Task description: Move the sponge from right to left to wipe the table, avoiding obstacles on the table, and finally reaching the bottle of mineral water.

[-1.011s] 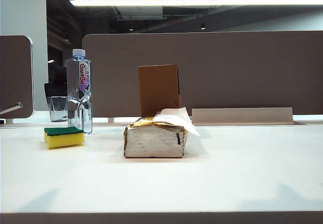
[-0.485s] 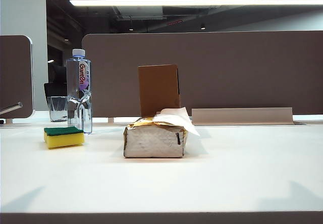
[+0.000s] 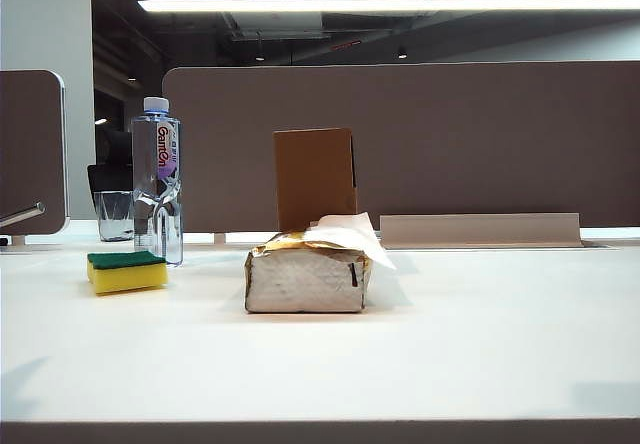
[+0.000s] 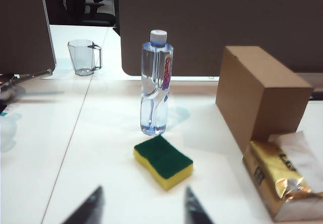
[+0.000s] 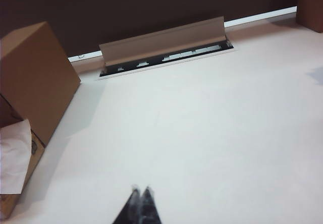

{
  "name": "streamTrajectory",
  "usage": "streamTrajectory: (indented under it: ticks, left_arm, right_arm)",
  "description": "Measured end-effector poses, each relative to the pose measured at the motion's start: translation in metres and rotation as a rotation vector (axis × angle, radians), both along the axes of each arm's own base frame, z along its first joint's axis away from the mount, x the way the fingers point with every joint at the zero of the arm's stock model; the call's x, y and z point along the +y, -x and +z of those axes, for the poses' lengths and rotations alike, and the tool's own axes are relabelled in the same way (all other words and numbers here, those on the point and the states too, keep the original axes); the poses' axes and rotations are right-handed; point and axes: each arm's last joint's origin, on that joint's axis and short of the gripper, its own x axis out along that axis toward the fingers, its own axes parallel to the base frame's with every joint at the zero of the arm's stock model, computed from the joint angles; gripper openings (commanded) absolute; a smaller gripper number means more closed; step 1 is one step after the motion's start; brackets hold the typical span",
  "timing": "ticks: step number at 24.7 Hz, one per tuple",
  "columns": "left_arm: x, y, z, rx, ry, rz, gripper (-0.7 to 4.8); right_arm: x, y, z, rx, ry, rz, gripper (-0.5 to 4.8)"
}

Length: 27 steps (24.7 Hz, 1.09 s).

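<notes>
The yellow sponge (image 3: 127, 271) with its green layer up lies on the white table (image 3: 480, 334), just in front of the Ganten mineral water bottle (image 3: 158, 179). The obstacles stand mid-table: the tissue pack (image 3: 308, 279) and, behind it, the brown cardboard box (image 3: 315, 177). Neither gripper shows in the exterior view. In the left wrist view my left gripper (image 4: 143, 188) is open and empty, short of the sponge (image 4: 163, 161) and the bottle (image 4: 155, 82). My right gripper (image 5: 141, 188) is shut on nothing above bare table, with the box (image 5: 35, 77) and tissue (image 5: 12, 158) off to one side.
A clear glass cup (image 3: 115, 214) stands behind the bottle on the adjoining desk. A brown partition (image 3: 450, 144) runs along the back edge. A raised cable-tray flap (image 3: 480, 230) sits at the back right. A metal rod (image 3: 20, 214) pokes in at far left.
The two arm shadows on the table's front edge have slid outward toward the corners and shrunk. Sponge, bottle, tissue pack and box have not moved.
</notes>
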Motion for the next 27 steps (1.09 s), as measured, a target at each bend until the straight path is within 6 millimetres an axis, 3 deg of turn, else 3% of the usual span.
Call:
streamTrajectory:
  ticks: [6, 12, 14, 22, 27]
  left_arm:
    - [0.0, -0.019, -0.037, 0.029, 0.015, 0.009, 0.79]
    - [0.001, -0.031, -0.065, 0.019, 0.014, 0.071, 0.4]
    - [0.001, -0.035, -0.077, 0.016, 0.014, 0.072, -0.06]
    - [0.001, -0.04, -0.101, 0.067, 0.008, 0.072, -0.06]
    - [0.001, -0.041, -0.109, 0.091, 0.007, 0.073, -0.06]
  right_arm:
    - [-0.001, -0.011, -0.034, 0.009, -0.048, -0.024, -0.04]
    - [-0.001, -0.024, -0.065, 0.039, -0.046, -0.028, -0.04]
    - [-0.001, -0.026, -0.075, 0.066, -0.047, -0.029, -0.04]
    - [-0.002, -0.03, -0.092, 0.094, 0.02, -0.016, -0.04]
    - [-0.001, -0.03, -0.092, 0.085, 0.074, 0.001, -0.04]
